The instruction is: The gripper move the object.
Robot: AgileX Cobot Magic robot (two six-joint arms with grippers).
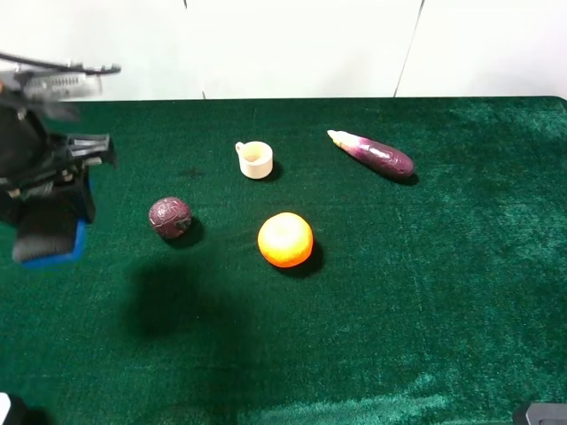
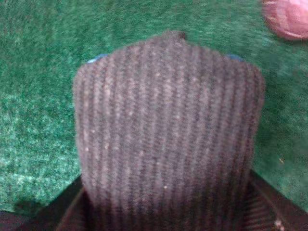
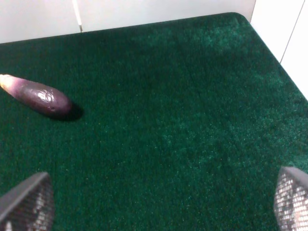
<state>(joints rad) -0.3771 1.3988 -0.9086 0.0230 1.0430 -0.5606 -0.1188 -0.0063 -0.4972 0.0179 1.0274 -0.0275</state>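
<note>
Eraser block is held above the far left edge of the green table in the high view, its blue base showing under the grey felt top. The left gripper is closed around it from above. A dark red ball lies just beside it, with an orange, a small cup and an eggplant farther right.

In the left wrist view the eraser block's ribbed felt fills the frame, held between the dark fingers; it is clear of the cloth.

The right wrist view shows the right gripper with fingers spread wide over bare cloth, holding nothing, well apart from the eggplant.
</note>
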